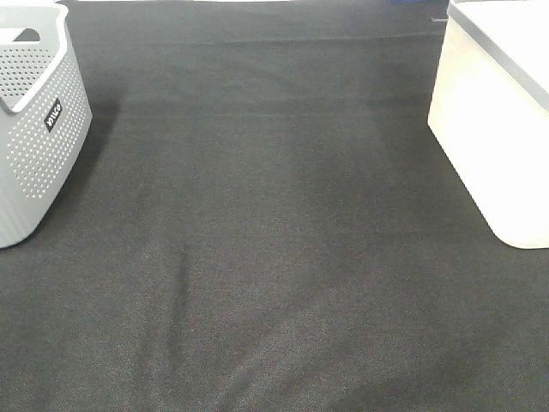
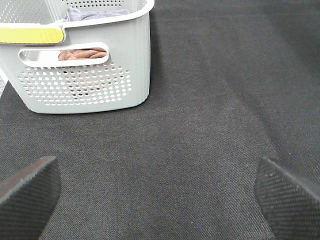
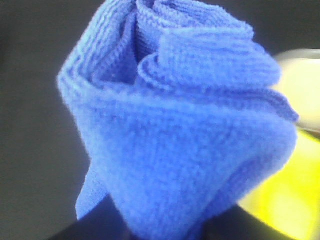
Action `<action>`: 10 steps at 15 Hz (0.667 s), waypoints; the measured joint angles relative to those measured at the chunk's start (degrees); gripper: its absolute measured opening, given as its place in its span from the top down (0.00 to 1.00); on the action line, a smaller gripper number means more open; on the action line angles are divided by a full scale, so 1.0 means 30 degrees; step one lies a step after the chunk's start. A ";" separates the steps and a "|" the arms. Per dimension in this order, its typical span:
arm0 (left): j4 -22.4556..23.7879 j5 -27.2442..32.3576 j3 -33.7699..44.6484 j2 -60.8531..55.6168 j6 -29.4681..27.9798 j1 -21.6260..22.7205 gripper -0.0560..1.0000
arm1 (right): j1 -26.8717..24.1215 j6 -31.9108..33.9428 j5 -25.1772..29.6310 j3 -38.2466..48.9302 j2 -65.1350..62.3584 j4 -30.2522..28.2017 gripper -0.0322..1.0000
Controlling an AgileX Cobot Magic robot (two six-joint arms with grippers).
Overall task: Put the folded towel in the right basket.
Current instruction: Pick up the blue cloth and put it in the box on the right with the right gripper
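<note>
Right wrist view is showing the right claw (image 3: 160, 232) gripping the blue towel (image 3: 175, 135) aloft, not yet in the white basket (image 1: 480, 146); the left claw (image 2: 160, 200) is hanging open.

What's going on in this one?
The right gripper seems to hold a bunched blue towel close to its camera. Neither shows in the overhead view, so the towel is off the black table. A pale rim behind the towel may be the white basket on the right; the drop is not yet done. The left gripper hangs open and empty, facing the grey basket, which holds other cloths.
</note>
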 joint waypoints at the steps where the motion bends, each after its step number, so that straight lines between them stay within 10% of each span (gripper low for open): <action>1: 0.0000 0.0000 0.0000 0.0000 0.0000 0.0000 0.02 | -0.0821 0.0038 0.0095 -0.0038 0.0038 -0.0917 0.74; 7: 0.0000 0.0000 0.0000 0.0000 0.0000 0.0000 0.02 | -0.4908 0.0344 0.0210 -0.0115 0.2483 -0.2807 0.70; 10: 0.0000 0.0000 0.0000 0.0000 0.0000 0.0000 0.02 | -0.4927 0.1261 0.0191 0.0344 0.3018 -0.3075 0.11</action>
